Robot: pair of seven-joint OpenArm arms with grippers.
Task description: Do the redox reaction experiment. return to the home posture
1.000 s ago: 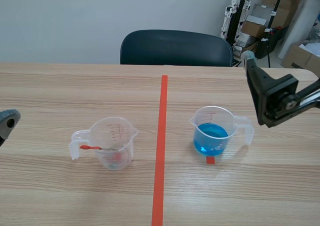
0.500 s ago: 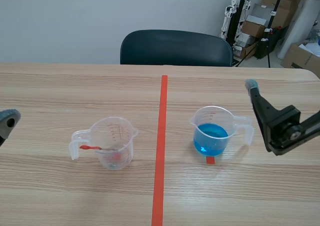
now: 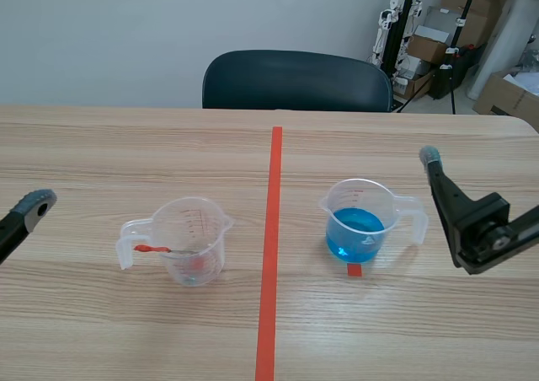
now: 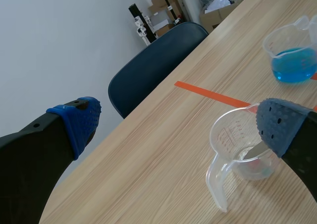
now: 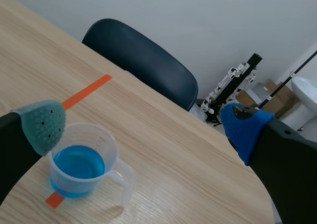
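A clear measuring cup (image 3: 192,239) stands left of the red tape line, with a thin red-tipped stick (image 3: 154,249) lying across its rim by the handle. Right of the line is a second cup (image 3: 360,222) holding blue liquid. My left gripper (image 3: 34,204) hovers at the table's left side, well away from the clear cup. The right gripper (image 3: 434,166) hangs just right of the blue cup's handle. In the left wrist view the gripper (image 4: 178,125) is open, the clear cup (image 4: 237,144) partly behind one finger. The right wrist view shows its gripper (image 5: 143,126) open, the blue cup (image 5: 81,167) below.
A dark chair (image 3: 295,79) stands behind the table's far edge. Cardboard boxes and stands (image 3: 438,35) crowd the back right corner. A small red tape mark (image 3: 354,269) lies under the blue cup. The table's right far corner is rounded.
The right arm has dropped lower and drawn back beside the blue cup. The left gripper has slid a little further into view. Both cups stay put.
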